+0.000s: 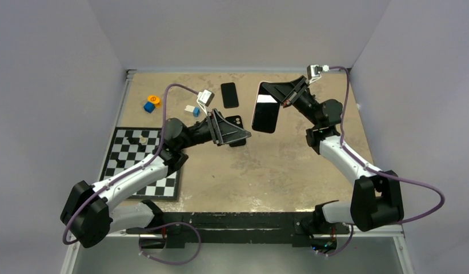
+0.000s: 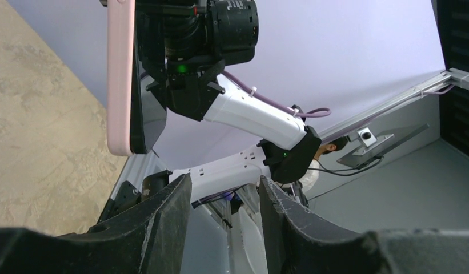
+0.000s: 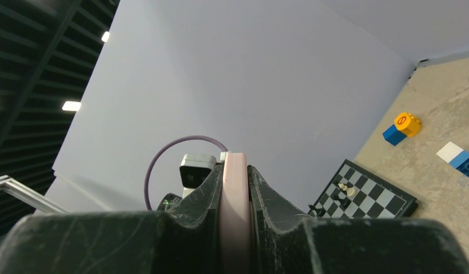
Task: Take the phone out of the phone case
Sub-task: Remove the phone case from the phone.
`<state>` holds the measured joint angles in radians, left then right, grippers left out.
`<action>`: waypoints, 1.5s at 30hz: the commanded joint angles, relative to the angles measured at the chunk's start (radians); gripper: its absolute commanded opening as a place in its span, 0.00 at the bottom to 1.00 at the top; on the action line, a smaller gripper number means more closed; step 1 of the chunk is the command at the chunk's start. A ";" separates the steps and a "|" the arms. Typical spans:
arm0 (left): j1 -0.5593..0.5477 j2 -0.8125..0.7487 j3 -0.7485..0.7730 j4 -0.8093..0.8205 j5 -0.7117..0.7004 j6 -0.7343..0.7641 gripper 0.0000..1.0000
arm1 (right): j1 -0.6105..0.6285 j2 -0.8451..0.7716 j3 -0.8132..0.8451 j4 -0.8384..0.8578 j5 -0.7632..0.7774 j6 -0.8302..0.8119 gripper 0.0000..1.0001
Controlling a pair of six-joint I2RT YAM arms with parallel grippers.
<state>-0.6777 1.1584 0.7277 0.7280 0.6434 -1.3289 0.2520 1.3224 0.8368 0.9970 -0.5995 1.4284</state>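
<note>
Tabletop (image 1: pixel 277 165), left to right.

- One chessboard (image 1: pixel 141 162) at the left edge, with a few pieces on it, too small to count.
- Three blocks behind it: blue block (image 1: pixel 149 107) touching orange block (image 1: pixel 154 100), and a white-and-blue block (image 1: pixel 192 109) set apart to their right.
- The left arm stretched high above the tabletop from its base toward the middle, wrist rolled on its side. The left pincer (image 1: pixel 244 134) was released, with a clear gap between its fingers (image 2: pixel 163 222) and nothing in it.
- Two dark slabs lay flat near centre. One black handset (image 1: pixel 229 95) sat farther back. One dark slab with camera lenses (image 1: pixel 237 121) was partly under the left pincer; I could not tell whether it was a handset or an empty case.
- One phone (image 1: pixel 265 111) was raised off the tabletop, just right of the left pincer's tips and apart from them. It sat in its pink case (image 2: pixel 118 74) with the dark screen toward the overhead camera.
- The right pincer (image 1: pixel 267 89) was clenched on the upper end of the pink case, fingers (image 3: pixel 206 194) pressed on both faces so that only the pink edge showed between them.
- The right arm was folded at the elbow, forearm raised and reaching back toward the left.
- Two arms in all.
</note>
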 commanded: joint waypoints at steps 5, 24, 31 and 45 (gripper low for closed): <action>-0.009 0.050 0.067 0.036 -0.061 -0.052 0.46 | 0.005 -0.057 0.039 0.029 -0.013 -0.013 0.00; -0.008 0.100 0.099 -0.079 -0.098 0.028 0.45 | 0.013 -0.085 0.044 0.039 -0.019 -0.009 0.00; -0.009 0.119 0.140 -0.083 -0.105 0.019 0.46 | 0.031 -0.075 0.034 0.036 -0.019 -0.021 0.00; -0.006 0.192 0.237 -0.052 -0.062 0.001 0.16 | 0.070 -0.041 0.090 -0.085 -0.136 -0.158 0.00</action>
<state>-0.6830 1.3479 0.9016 0.6094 0.5941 -1.3418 0.2848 1.2991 0.8814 0.9325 -0.6403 1.3334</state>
